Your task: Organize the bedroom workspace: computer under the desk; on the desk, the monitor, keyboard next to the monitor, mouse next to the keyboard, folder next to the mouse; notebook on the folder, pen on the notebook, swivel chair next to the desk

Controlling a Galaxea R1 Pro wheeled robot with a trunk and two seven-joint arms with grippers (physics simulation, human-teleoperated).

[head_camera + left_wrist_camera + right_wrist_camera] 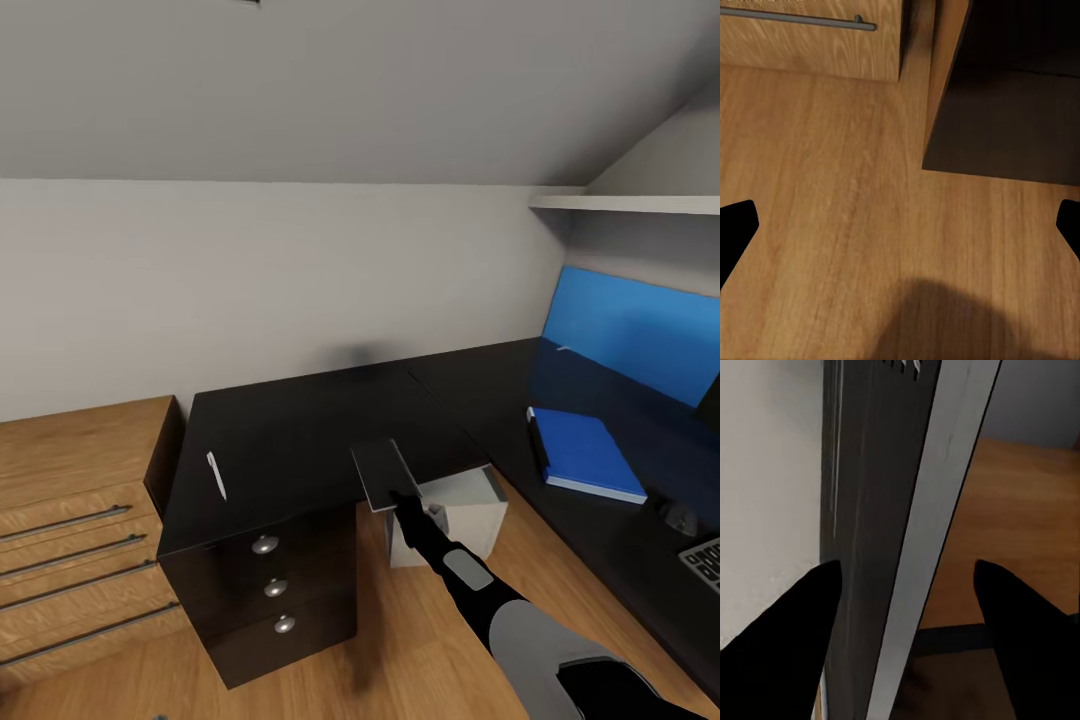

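Nearest, the left gripper (900,225) hangs over the wood floor (832,187) with its fingers (736,225) spread wide and nothing between them, well apart from the folder (588,455).

Next out, the right gripper (400,497) holds the notebook (380,473) by its near edge. In the right wrist view the thin dark slab (881,532) runs edge-on between the two fingers (791,645), which sit narrow against its faces. It hangs at the inner corner of the worktop (300,420), left of the folder and well apart from it. Whether its far edge touches the worktop I cannot tell.

The notebook looks light and thin, and stiff enough to stay flat when held by one edge. Its smooth covers could slide between the fingers, so I judge a deeper bite near the spine is safer than a hold at the corner. It should be laid down flat, not dropped.

The pale computer (455,510) stands under the worktop, below and left of the folder. The mouse (682,518) and keyboard (703,563) lie just right of the folder.

Farther left, well apart from the folder, lies the pen (216,475). It is slim, light and likely to roll, so it is best pinched across its middle.
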